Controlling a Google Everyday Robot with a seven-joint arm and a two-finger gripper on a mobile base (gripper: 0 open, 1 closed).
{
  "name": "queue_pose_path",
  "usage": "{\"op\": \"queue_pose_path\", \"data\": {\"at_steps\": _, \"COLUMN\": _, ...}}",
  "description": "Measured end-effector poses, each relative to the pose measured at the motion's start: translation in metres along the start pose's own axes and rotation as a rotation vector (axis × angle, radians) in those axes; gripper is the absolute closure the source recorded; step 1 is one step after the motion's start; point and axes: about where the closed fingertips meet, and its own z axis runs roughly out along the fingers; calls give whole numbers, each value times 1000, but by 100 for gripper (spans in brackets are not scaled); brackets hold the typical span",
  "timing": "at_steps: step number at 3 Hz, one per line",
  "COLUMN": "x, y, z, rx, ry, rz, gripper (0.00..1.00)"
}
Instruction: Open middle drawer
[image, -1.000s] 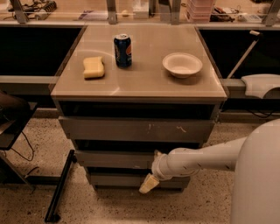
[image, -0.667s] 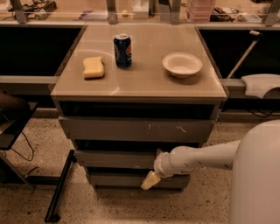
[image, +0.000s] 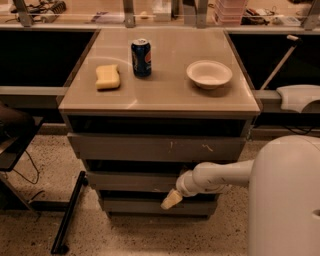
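The grey cabinet has three drawer fronts. The top front (image: 150, 148) is the largest and has pale scratch marks. The middle drawer (image: 130, 181) is a wide, shallow, plain grey front below it. The bottom front (image: 135, 205) is the narrowest. My gripper (image: 171, 199) has a cream tip at the end of the white arm (image: 220, 176), which reaches in from the right. The tip points down and left, just below the middle drawer's lower edge, over the dark gap above the bottom front. Whether it touches the drawer cannot be told.
On the cabinet top (image: 165, 95) stand a blue can (image: 141, 57), a yellow sponge (image: 108, 76) and a white bowl (image: 209, 74). My white body (image: 285, 200) fills the lower right. A dark chair base (image: 67, 215) lies on the floor at left.
My gripper has moved slightly down and toward the cabinet, in view from in front of the bottom front toward the middle drawer's lower edge. The drawers have not visibly moved.
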Motion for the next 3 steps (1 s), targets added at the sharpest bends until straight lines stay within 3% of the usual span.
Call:
{"op": "queue_pose_path", "data": {"at_steps": 1, "x": 0, "y": 0, "z": 0, "rx": 0, "ry": 0, "rz": 0, "gripper": 13}}
{"op": "queue_pose_path", "data": {"at_steps": 3, "x": 0, "y": 0, "z": 0, "rx": 0, "ry": 0, "rz": 0, "gripper": 60}}
